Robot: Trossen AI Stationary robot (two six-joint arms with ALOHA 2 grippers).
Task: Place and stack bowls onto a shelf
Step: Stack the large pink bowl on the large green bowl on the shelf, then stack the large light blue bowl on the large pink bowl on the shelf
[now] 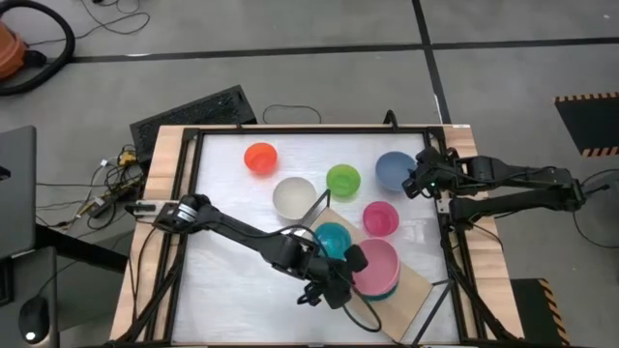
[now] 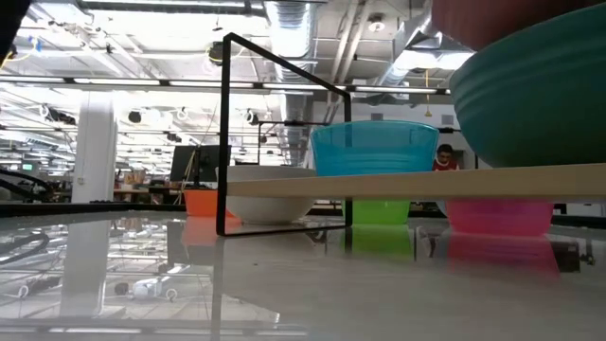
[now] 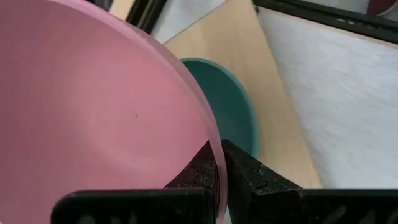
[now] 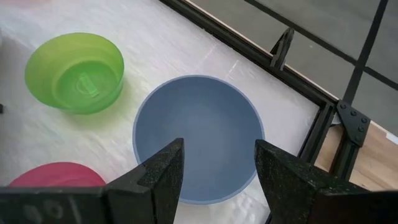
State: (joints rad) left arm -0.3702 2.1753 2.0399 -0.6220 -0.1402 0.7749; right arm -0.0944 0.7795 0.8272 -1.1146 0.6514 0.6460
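My left gripper point(image 1: 344, 275) is shut on the pink bowl point(image 1: 375, 263), which is over the dark green bowl point(image 3: 231, 111) on the light-wood shelf point(image 1: 411, 288). Beside them on the shelf stands the cyan bowl point(image 1: 332, 238). My right gripper point(image 4: 217, 171) is open above the blue bowl point(image 4: 199, 134) near the table's right edge, with one finger to each side of the bowl's near rim. The white bowl point(image 1: 294, 196), lime bowl point(image 1: 342, 180), red bowl point(image 1: 260, 157) and magenta bowl point(image 1: 380, 218) rest on the white tabletop. My left gripper holds the pink bowl by its rim point(image 3: 210, 140) on the side toward the table's left. The rim is pinched, with one finger inside the bowl and one outside. The bowl stays upright over the dark green bowl; whether it rests in it I cannot tell.
The shelf's thin black frame point(image 2: 227, 133) rises at its corner near the white bowl. A black metal frame point(image 1: 290, 130) runs round the tabletop. The low view shows the shelf board point(image 2: 417, 183) raised above the table, with bowls behind it.
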